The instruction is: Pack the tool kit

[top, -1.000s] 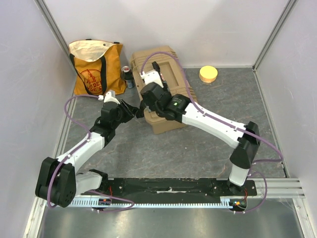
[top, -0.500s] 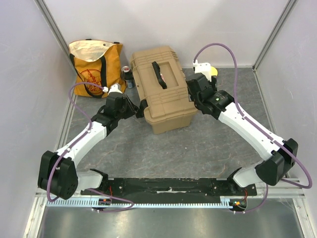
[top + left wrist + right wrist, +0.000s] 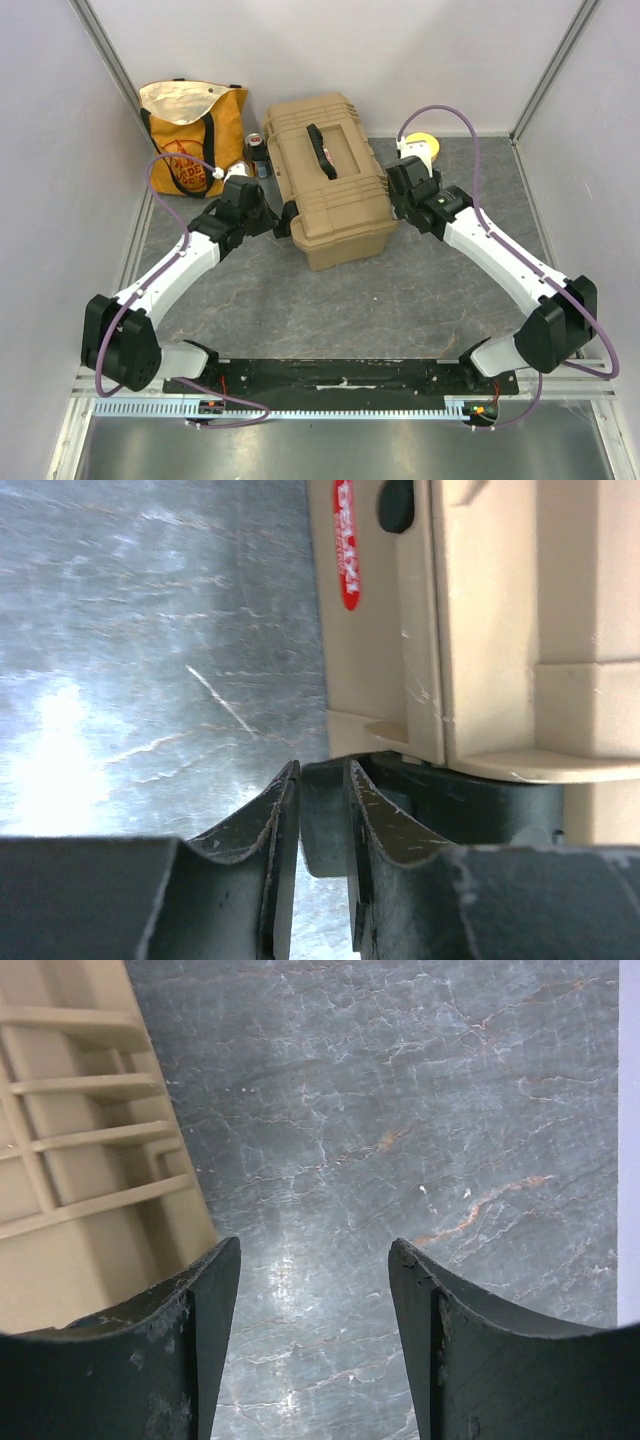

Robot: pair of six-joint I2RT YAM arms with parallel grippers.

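Having swung beside the toolbox (image 3: pixel 345 210), right tool (image 3: pixel 315 1255) gapes empty; left tool (image 3: pixel 318 780) is at latch (image 3: pixel 470 805).

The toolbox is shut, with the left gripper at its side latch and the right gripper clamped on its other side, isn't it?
Not quite: the right gripper is open and grips nothing. The right wrist view shows its fingers spread over the table, beside the toolbox. The rest holds: the lid is down, and the left gripper is part open at the black side latch.
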